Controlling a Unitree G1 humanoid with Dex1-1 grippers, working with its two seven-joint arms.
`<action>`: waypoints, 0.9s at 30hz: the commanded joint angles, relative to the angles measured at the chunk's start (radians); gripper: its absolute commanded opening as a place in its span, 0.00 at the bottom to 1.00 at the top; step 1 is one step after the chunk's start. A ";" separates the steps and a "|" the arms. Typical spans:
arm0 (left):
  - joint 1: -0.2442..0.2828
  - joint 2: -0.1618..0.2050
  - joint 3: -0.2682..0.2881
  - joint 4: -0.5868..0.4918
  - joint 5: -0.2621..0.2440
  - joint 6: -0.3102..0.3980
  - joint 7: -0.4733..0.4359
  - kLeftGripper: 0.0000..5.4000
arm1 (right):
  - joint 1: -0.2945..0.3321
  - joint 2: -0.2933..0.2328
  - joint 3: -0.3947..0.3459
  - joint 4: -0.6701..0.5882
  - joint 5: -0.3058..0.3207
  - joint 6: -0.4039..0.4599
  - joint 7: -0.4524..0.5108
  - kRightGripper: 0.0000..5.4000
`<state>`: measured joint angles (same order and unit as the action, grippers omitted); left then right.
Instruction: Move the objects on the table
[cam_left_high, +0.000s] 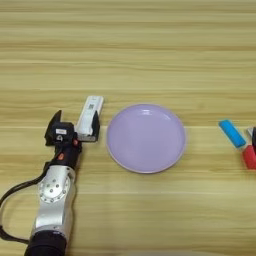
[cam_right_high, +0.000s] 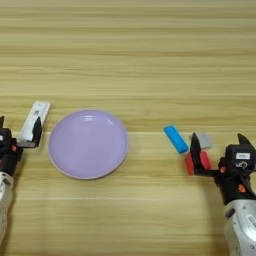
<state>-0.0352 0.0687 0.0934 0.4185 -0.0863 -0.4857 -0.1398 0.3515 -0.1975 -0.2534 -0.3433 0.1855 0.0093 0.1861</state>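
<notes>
White bar (cam_left_high: 88, 116), small unreadable label

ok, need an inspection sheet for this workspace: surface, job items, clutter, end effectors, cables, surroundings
Surface: light wooden table, horizontal grain, fills both views.
Job's things: lilac plate near centre, nothing on it; white bar left of the plate; red cube right of the plate.
Clutter: blue block and small grey block beside the red cube.
End effectors: left end effector open, the white bar's near end at its right finger; right end effector open, its left finger at the red cube.
Cables: black cable looping off the left arm.
Surroundings: nothing seen.
</notes>
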 joint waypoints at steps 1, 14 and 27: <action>0.007 0.001 -0.003 -0.001 0.010 0.014 0.007 1.00 | 0.011 0.005 0.021 0.024 -0.016 -0.014 0.008 1.00; 0.008 0.003 0.001 0.002 0.007 0.014 0.007 1.00 | 0.008 0.012 0.067 0.129 -0.067 -0.053 -0.002 1.00; 0.003 0.006 0.005 0.011 0.006 0.013 0.009 1.00 | -0.010 0.015 0.073 0.212 -0.075 -0.077 -0.007 1.00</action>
<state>-0.0309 0.0698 0.0961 0.4216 -0.0864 -0.4855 -0.1374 0.3562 -0.1854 -0.1843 -0.1522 0.1186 -0.0552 0.1821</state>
